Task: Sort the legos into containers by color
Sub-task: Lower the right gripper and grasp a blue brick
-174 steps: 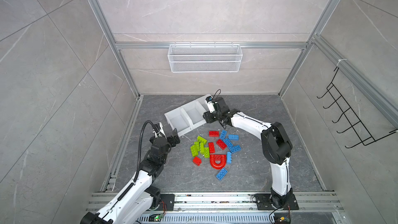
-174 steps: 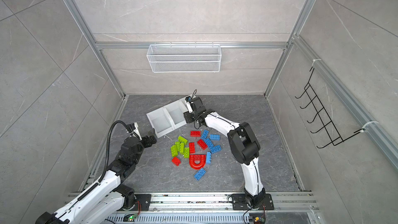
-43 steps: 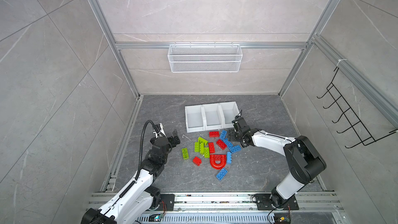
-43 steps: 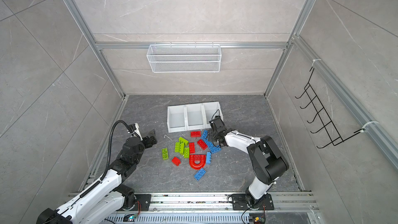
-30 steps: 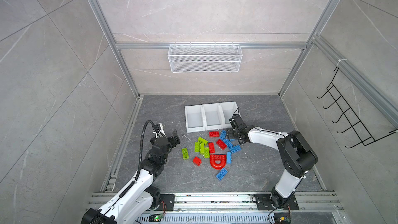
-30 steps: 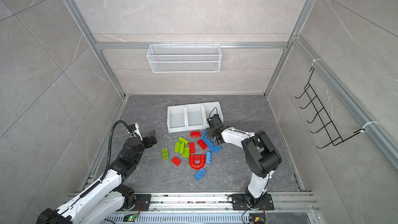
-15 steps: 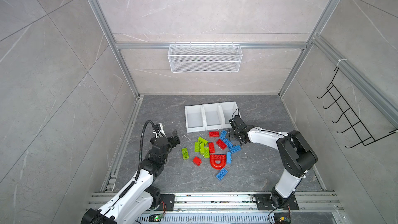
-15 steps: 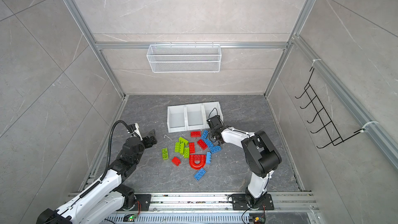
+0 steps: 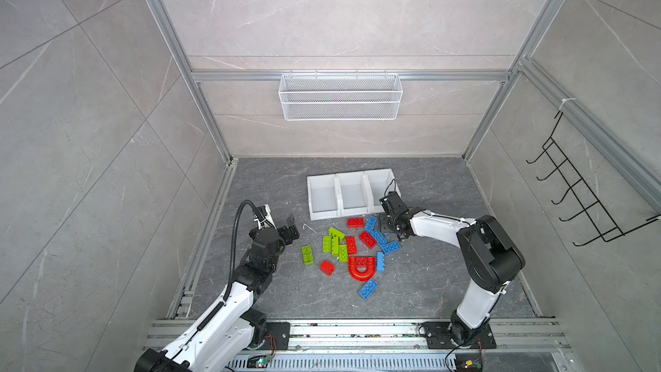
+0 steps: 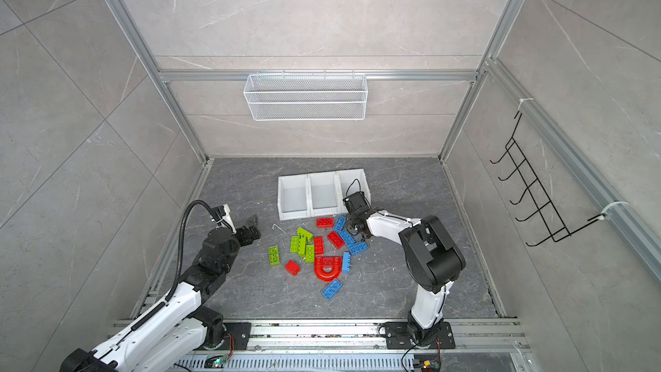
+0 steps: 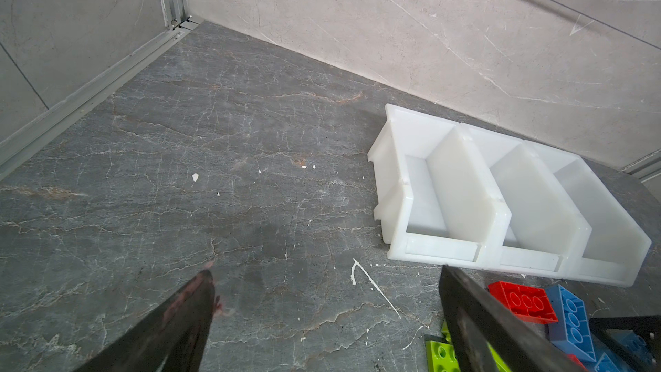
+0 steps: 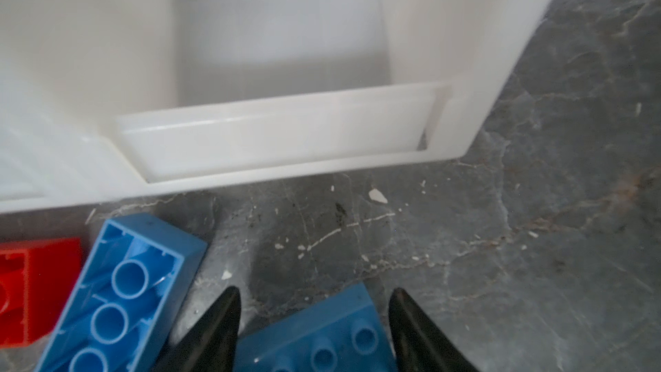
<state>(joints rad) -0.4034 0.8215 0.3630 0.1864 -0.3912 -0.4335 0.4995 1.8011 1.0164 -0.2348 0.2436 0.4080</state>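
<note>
**Right gripper astride a blue brick below the bins; left gripper wide open beside the pile**

In both top views the right gripper sits low at the right edge of the legos, just below the rightmost of the containers. The right wrist view shows its black pointed fingers flanking a blue brick that lies studs up on the bench. The jaws stand part-way apart, and whether they press on the brick cannot be told. Just beside it lies a second blue brick, hollow side up with its round tubes showing, and past that a red brick.

The left gripper hovers left of centre, apart from the pile, with its jaws spread wide and gripping nothing.

The containers are smooth, milky white plastic, three in a joined row, each with a low sloped front. The legos are glossy, chunky and studded. Lime green bricks lie on the left of the pile, blue ones on the right, and a red arch sits lower middle. All of them lie on the bench, a dark grey stone-look surface with pale veins and white flecks.

Only the top views take in the whole spread and the wire mesh basket on the back wall. Only the right wrist view shows how the fingers stand to the brick, which the gripper body hides from above.
</note>
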